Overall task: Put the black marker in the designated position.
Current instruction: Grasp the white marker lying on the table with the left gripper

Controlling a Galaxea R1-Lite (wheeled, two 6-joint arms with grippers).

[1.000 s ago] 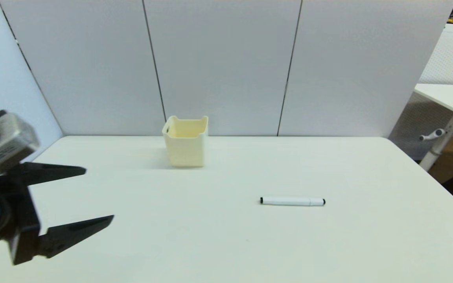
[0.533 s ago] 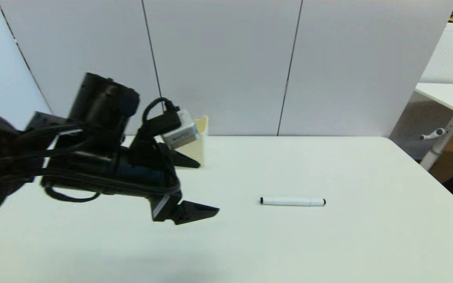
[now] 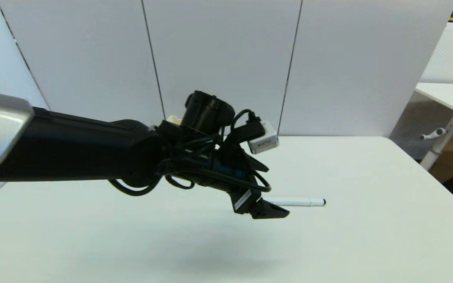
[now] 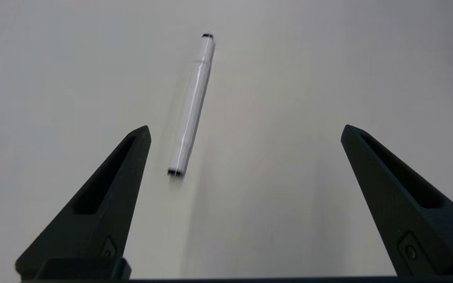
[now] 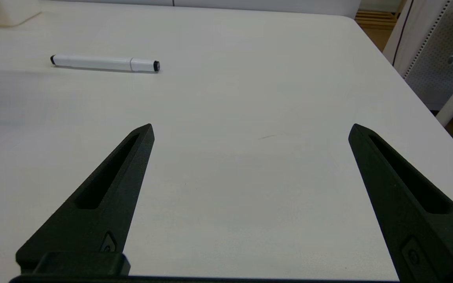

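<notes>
The black marker (image 3: 301, 202), a white barrel with black tips, lies flat on the white table (image 3: 368, 220), right of centre. My left arm reaches across from the left. Its gripper (image 3: 277, 192) hovers open over the marker's left end, covering that tip in the head view. In the left wrist view the marker (image 4: 193, 106) lies on the table near one finger of the wide-open left gripper (image 4: 246, 127), untouched. My right gripper (image 5: 250, 125) is open and empty near the table's front, with the marker (image 5: 104, 63) farther off.
The cream bin (image 3: 173, 118) at the back of the table is almost wholly hidden behind my left arm; its corner (image 5: 2, 11) shows in the right wrist view. Another desk (image 3: 450, 96) stands beyond the table's right edge. Grey wall panels close the back.
My left arm has swept from the far left edge rightwards across the table, and its open gripper now reaches the marker's left end. It now covers the bin. The marker has not moved.
</notes>
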